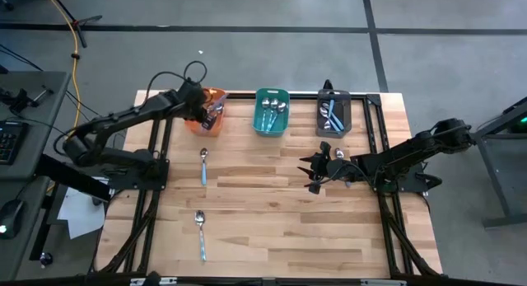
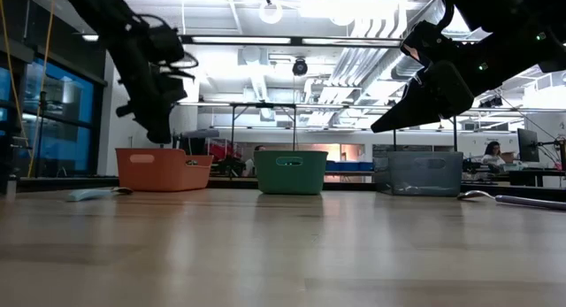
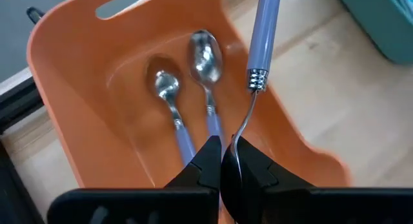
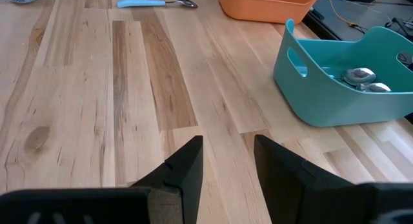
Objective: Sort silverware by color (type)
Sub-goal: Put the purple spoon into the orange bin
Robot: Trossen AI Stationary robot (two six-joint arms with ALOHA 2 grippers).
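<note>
My left gripper [image 3: 226,158] hovers over the orange bin [image 3: 77,88] at the table's far left, shut on a purple-handled spoon [image 3: 263,37]. Two more purple-handled spoons [image 3: 169,95] lie flat on the bin's floor. On the bare table lie a light blue-handled spoon [image 1: 203,167] and another spoon [image 1: 200,233] nearer the front edge. My right gripper [image 4: 227,153] stands open and holds nothing, above the table at the right, in front of the dark grey bin [image 1: 333,113]. My left gripper pinches the spoon's bowl end between its two fingers, just below the thin metal neck [image 3: 237,141]. The fingers slant down toward the bin. The purple handle sticks out past the fingertips, and the spoon is clear of the bin's floor.
The teal bin [image 1: 271,111] with several spoons stands between the orange and dark grey bins along the far edge. The dark grey bin also holds spoons. One more spoon [image 2: 495,197] lies on the table close by my right arm. Bare wood stretches across the table's middle and front.
</note>
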